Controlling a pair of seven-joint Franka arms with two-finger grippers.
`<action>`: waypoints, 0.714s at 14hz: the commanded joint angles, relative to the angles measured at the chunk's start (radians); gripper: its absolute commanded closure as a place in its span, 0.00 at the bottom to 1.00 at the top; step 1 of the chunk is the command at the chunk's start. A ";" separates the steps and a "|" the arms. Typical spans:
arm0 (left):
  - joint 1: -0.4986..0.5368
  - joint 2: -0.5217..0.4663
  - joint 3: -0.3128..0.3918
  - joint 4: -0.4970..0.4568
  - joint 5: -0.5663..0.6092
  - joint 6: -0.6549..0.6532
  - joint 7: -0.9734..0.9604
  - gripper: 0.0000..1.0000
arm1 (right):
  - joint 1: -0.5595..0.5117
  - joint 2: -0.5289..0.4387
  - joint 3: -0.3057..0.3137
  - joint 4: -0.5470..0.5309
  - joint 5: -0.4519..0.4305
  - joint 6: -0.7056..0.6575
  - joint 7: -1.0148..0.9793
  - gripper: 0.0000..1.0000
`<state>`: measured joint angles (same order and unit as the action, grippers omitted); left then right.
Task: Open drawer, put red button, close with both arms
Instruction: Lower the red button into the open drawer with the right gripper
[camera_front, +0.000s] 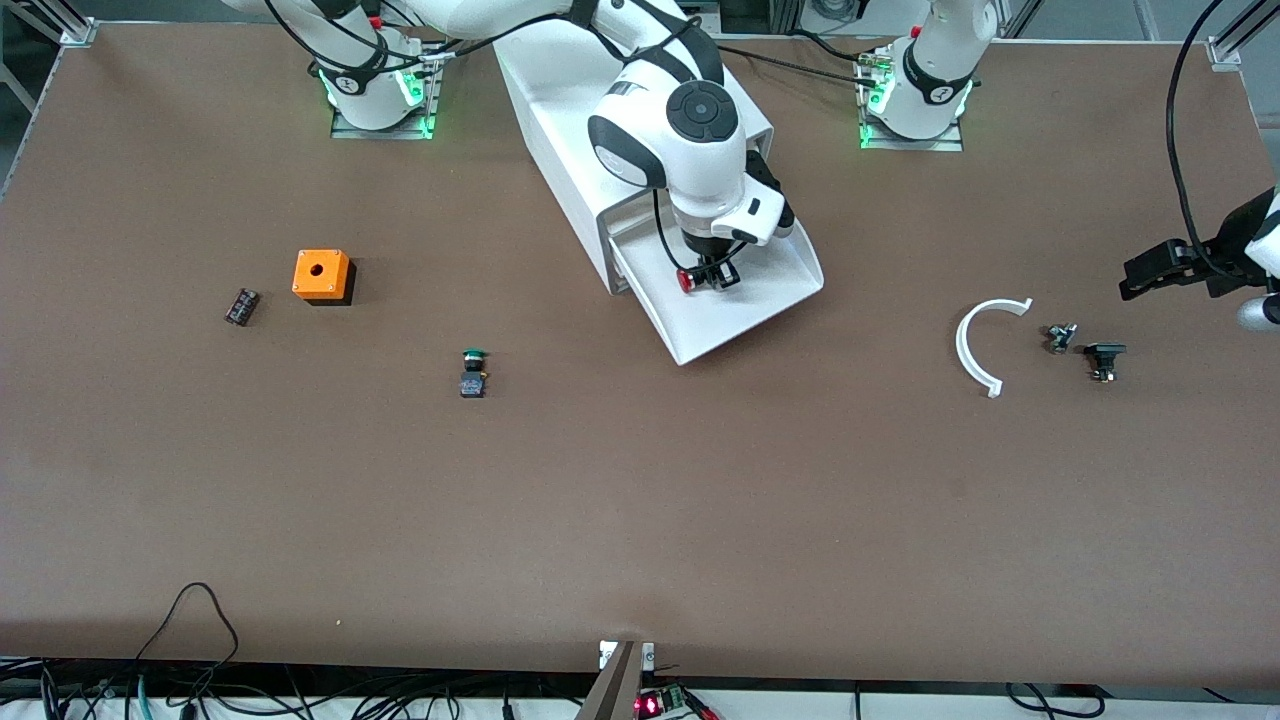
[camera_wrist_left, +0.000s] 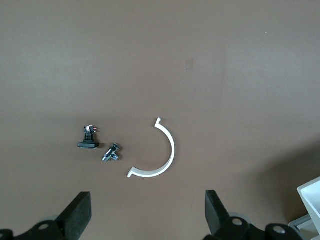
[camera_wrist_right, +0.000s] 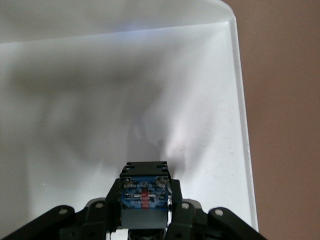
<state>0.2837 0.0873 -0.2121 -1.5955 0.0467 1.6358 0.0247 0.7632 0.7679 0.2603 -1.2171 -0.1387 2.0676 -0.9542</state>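
Note:
The lowest drawer of the white cabinet stands pulled out toward the front camera. My right gripper is over the open drawer, shut on the red button, whose red cap points toward the right arm's end. In the right wrist view the button's black-and-blue body sits between the fingers above the drawer floor. My left gripper is open and empty, up over the table at the left arm's end; its fingers show wide apart.
A green-capped button, an orange box with a hole and a small dark part lie toward the right arm's end. A white curved piece and two small dark parts lie under the left gripper.

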 joint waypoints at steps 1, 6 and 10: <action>-0.004 0.017 -0.004 0.017 0.038 -0.008 0.000 0.00 | 0.018 0.024 -0.007 0.039 -0.013 -0.004 0.002 0.70; -0.004 0.022 -0.006 0.019 0.039 -0.007 0.000 0.00 | 0.033 0.001 -0.004 0.041 -0.007 -0.017 0.150 0.00; -0.006 0.026 -0.006 0.019 0.036 0.021 -0.012 0.00 | 0.010 -0.123 -0.009 0.038 -0.015 -0.017 0.284 0.00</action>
<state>0.2833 0.1007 -0.2123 -1.5954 0.0472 1.6402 0.0250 0.7865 0.7247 0.2591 -1.1685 -0.1395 2.0706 -0.7374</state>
